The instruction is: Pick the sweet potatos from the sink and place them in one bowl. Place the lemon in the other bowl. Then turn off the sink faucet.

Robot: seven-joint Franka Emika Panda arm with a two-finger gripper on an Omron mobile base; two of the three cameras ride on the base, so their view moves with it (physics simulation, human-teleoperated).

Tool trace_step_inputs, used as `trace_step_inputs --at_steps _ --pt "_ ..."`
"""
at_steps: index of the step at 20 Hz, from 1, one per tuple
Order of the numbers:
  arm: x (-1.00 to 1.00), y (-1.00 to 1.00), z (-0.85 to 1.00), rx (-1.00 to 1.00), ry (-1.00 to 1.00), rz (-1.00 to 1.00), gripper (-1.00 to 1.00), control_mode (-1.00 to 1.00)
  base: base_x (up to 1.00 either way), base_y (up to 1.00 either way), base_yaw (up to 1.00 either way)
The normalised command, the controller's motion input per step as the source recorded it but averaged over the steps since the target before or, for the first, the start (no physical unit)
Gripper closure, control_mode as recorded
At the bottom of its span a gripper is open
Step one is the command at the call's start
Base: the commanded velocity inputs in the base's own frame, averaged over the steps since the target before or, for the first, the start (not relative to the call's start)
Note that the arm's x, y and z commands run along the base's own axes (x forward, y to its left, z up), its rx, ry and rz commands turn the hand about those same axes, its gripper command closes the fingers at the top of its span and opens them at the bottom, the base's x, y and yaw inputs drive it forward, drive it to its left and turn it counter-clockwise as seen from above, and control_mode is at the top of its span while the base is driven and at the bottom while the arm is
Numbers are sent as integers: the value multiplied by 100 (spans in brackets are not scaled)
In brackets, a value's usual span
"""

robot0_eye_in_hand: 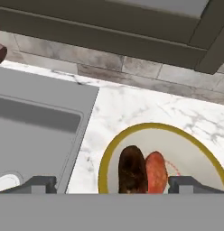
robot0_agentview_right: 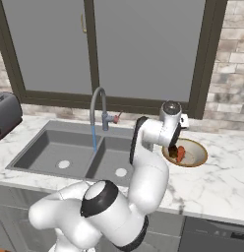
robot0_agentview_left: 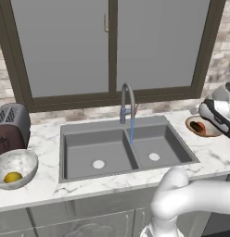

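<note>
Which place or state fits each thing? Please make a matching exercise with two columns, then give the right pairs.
Things:
1. lemon
2. sweet potatoes
3. faucet
4. toaster

Places or states:
A. in the tan bowl
B. water is running from it
C. on the counter, beside the marbled bowl
D. in the marbled bowl

Pairs: 1-D, 2-A, 3-B, 4-C

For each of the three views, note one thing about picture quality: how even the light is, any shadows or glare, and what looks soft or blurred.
Left base view: flat, even light, no glare on the sink; the lemon looks soft-edged. Right base view: faint shading under the arm, and the water stream from the faucet is a plain blue line. Hand view: the sweet potatoes in the tan bowl are slightly blurred.
</note>
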Motion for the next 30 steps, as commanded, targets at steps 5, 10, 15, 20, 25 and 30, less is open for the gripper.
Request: trace_step_inputs --at_steps 5,10,15,20,25,30 --pt "36 64 7 -10 1 21 -100 -100 0 0 0" --pt "35 5 0 0 -9 42 -100 -100 0 0 0" --pt "5 0 18 1 -6 53 -100 -100 0 0 0" --pt "1 0 21 0 0 53 -100 -100 0 0 0" --pt "12 2 18 0 0 38 -100 -100 0 0 0" --pt "11 35 1 -1 -6 20 -100 -100 0 0 0"
